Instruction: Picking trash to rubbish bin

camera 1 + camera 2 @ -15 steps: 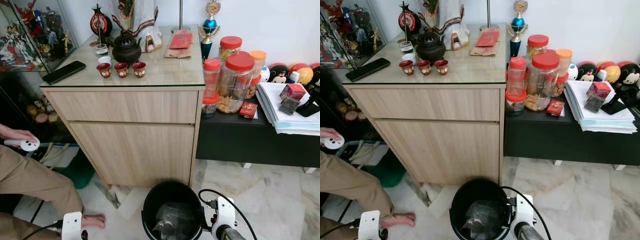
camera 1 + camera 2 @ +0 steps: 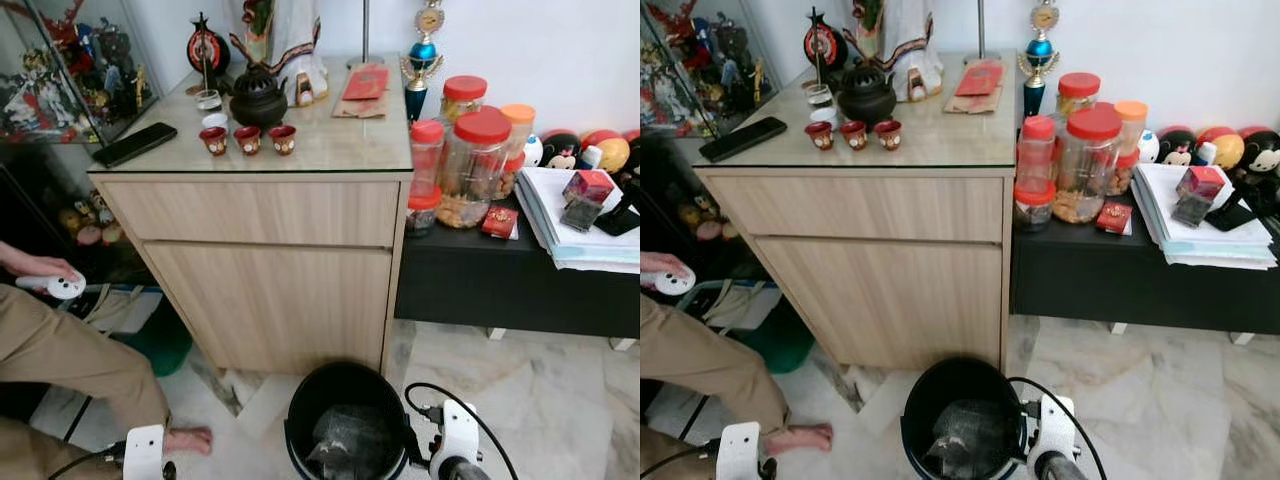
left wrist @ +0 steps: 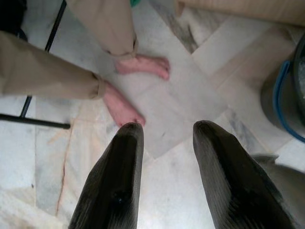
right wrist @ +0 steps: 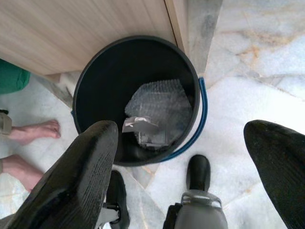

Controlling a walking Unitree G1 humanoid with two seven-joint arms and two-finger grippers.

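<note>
Little has changed since a moment ago: the right gripper (image 4: 178, 157) hangs spread wide above the round black plastic bin (image 4: 90, 86) holding crumpled bubble wrap (image 4: 159, 107), left gripper (image 3: 164, 136) parted over marble floor (image 3: 176, 95).

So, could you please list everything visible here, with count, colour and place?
Round plastic rubbish bin: one, black, on the floor before the cabinet.
Crumpled bubble wrap: one, clear, inside the bin.
Wooden cabinet: one, light brown, behind the bin.
Small tea cups: three, red, on the cabinet top.
Teapot: one, dark, behind the cups.
Phone: one, black, cabinet's left edge.
Red-lidded jars: several, clear, on the low black shelf.
Person's bare feet: two, on the floor.
Left hand: open.
Right hand: open, above the bin.
</note>
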